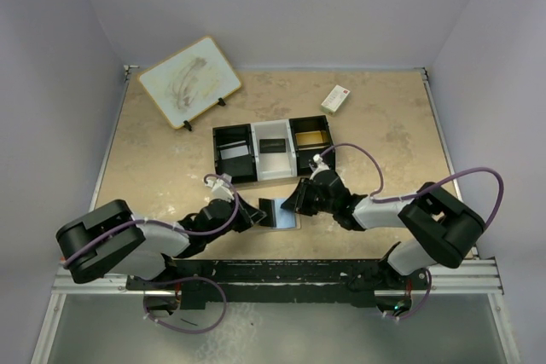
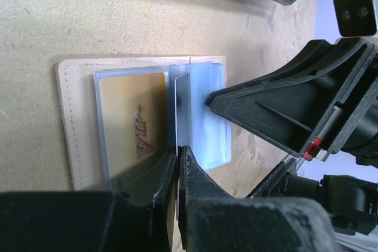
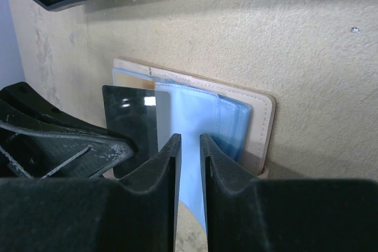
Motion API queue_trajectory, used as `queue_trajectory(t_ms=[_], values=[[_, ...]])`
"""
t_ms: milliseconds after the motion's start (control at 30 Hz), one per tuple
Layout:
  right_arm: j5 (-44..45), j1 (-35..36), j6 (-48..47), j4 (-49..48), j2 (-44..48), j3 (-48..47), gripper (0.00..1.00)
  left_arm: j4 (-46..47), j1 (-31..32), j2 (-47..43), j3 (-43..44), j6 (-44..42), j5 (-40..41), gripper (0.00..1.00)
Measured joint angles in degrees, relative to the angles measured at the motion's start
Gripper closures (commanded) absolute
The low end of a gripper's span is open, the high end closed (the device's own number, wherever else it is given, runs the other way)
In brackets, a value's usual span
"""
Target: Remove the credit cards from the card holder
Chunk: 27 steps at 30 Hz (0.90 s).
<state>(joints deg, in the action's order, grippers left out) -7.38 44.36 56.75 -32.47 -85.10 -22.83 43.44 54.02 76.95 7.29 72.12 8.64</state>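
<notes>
Soft, even light falls from overhead. The bench is bright from its far edge to its near edge, with only faint, short shadows under the arms. The top view is sharp throughout. Both wrist views are dimmer. The left gripper and right gripper loom black and blurred at the bottom, while the card holder stays in focus, its near end shaded. Small white glare spots sit on the dark card.

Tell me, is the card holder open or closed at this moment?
Open. The card holder lies spread on the table, pale blue sleeves showing, a gold card in one sleeve and a dark card standing up from it.
</notes>
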Motion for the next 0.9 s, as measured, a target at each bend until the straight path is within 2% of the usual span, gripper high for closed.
queue_trajectory(t_ms=[167,367,500,700,900], values=[[-0.8,0.0,-1.0,1.4,1.2,-0.4,0.65,-1.6,0.0,-1.4,0.0,-0.8,0.0,1.00],[-1.1,0.0,-3.8,6.1,7.0,-0.4,0.61,-4.6,0.0,-5.2,0.0,-0.8,0.3,1.00],[-3.7,0.0,-4.4,4.3,8.8,-0.4,0.61,-6.0,0.0,-6.4,0.0,-0.7,0.6,1.00],[-9.5,0.9,-3.6,-4.5,3.7,-0.4,0.62,-7.0,0.0,-7.1,-0.5,-0.1,1.2,1.00],[-11.8,1.1,-1.6,-7.9,-4.7,-0.4,0.63,-7.0,0.0,-7.1,-0.5,-0.1,1.1,1.00]])
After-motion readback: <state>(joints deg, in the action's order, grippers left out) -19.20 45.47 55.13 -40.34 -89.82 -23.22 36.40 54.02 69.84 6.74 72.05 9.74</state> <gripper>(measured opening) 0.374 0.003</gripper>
